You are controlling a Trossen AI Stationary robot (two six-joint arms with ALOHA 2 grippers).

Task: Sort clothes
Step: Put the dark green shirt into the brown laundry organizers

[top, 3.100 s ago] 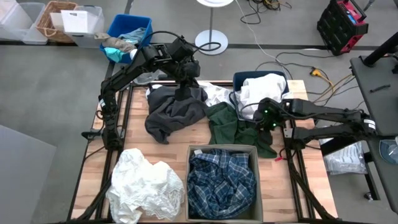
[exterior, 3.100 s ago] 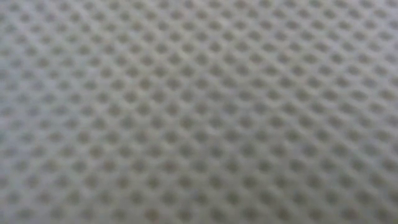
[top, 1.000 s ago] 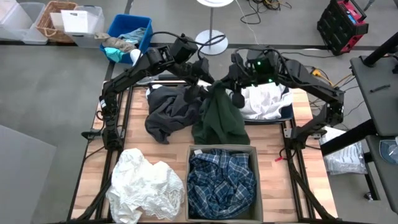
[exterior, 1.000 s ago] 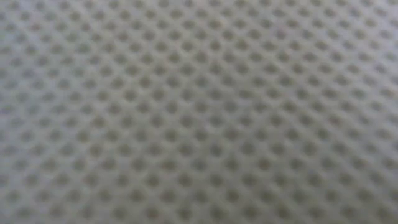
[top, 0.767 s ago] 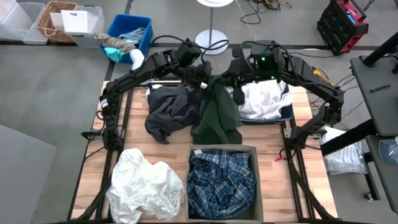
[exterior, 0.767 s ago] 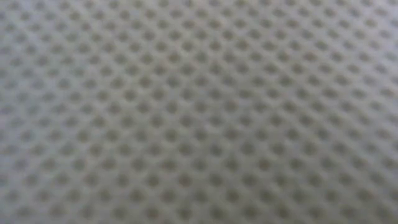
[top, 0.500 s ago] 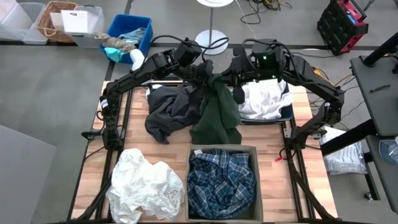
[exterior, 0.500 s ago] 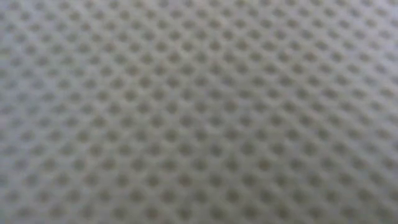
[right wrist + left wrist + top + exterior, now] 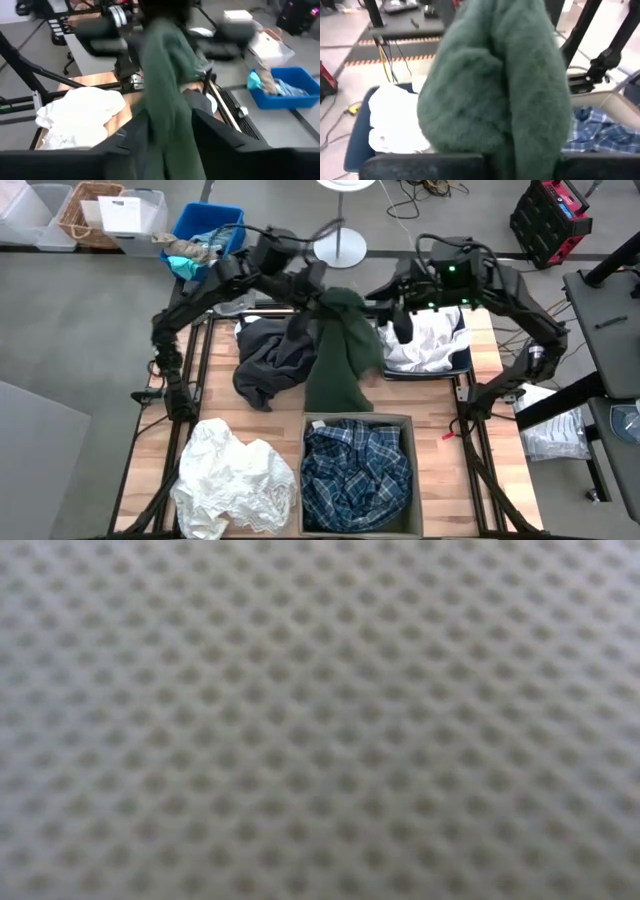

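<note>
Handing over mid-air: green garment [image 9: 343, 345] is hung above the worktop [image 9: 440, 442], clamped in left gripper [image 9: 318, 296] jaws; right gripper [image 9: 398, 308] jaws are partly open and opening. Next, a bin must be picked.

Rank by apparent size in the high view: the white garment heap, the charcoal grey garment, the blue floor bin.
1. white garment heap
2. charcoal grey garment, partly hidden behind the hanging dark green garment, so this ranking is unsure
3. blue floor bin

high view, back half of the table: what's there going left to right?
charcoal grey garment → dark green garment, hanging from the left gripper → right gripper → white clothes in the dark bin
</note>
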